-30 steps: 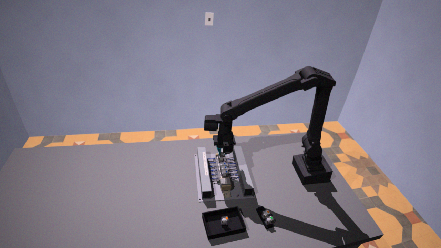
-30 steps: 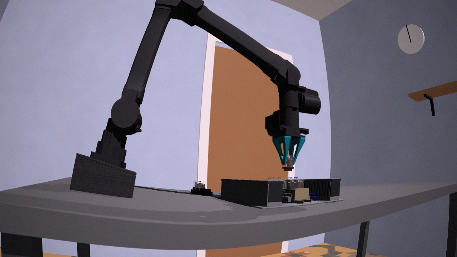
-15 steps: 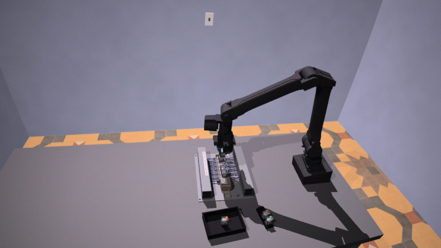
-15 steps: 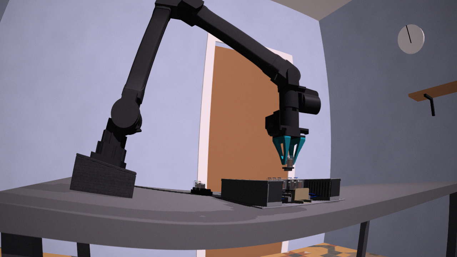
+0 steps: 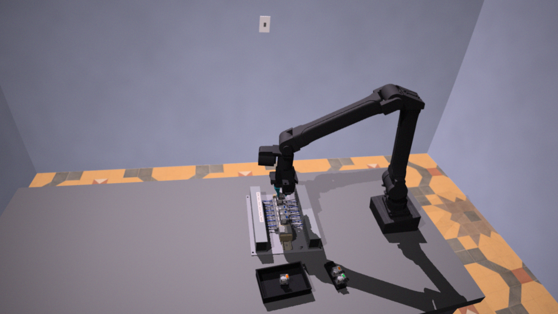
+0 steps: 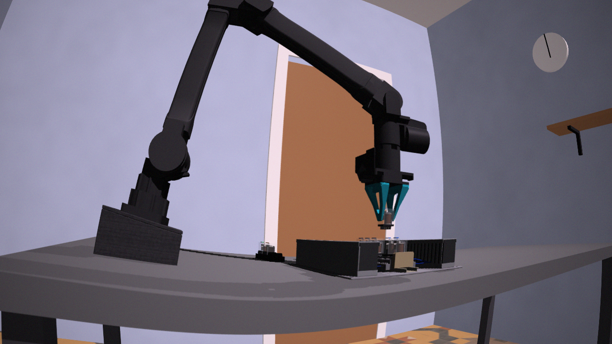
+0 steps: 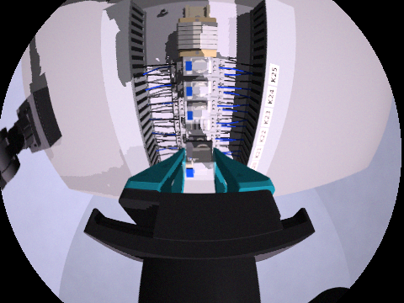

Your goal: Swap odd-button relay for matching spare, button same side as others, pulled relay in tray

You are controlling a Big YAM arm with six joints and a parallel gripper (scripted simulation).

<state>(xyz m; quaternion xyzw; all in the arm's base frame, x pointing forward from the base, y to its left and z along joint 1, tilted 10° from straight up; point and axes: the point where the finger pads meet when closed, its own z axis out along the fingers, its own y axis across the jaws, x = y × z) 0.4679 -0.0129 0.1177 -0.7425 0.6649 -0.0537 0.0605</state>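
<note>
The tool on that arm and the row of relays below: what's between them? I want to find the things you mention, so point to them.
A blue-button relay (image 5: 280, 198) (image 6: 387, 218) (image 7: 201, 173), gripped by the tool (image 5: 281, 194) (image 6: 387, 219) (image 7: 199, 152), hangs above the seated relays (image 5: 284, 214) (image 6: 395, 247) (image 7: 201, 90); the exterior view shows it.

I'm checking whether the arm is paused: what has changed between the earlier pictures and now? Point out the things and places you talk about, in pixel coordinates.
Nothing visibly changed. The end effector (image 5: 279, 194) (image 6: 387, 219) (image 7: 199, 152) stays shut on the blue-buttoned relay (image 6: 387, 217) (image 7: 200, 178), above the row; nothing was newly gripped or let go. The orange-buttoned relay (image 5: 284, 280) in the tray (image 5: 287, 296) and the two spares in the rack (image 5: 330, 267) (image 6: 269, 257) stayed put.
</note>
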